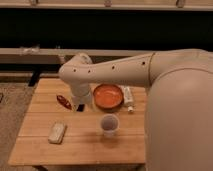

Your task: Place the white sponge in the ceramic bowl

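The white sponge (57, 132) lies flat on the front left of the wooden table (75, 145). The orange-red ceramic bowl (108, 96) sits at the table's back middle and holds nothing. My arm reaches in from the right, and its gripper (80, 106) hangs well above the table just left of the bowl. The gripper is behind and to the right of the sponge and apart from it. It holds nothing that I can see.
A pale translucent cup (109, 125) stands in front of the bowl. A slim white tube (129, 97) lies right of the bowl. A small red object (64, 102) lies left of the gripper. A long bench (45, 52) runs behind the table.
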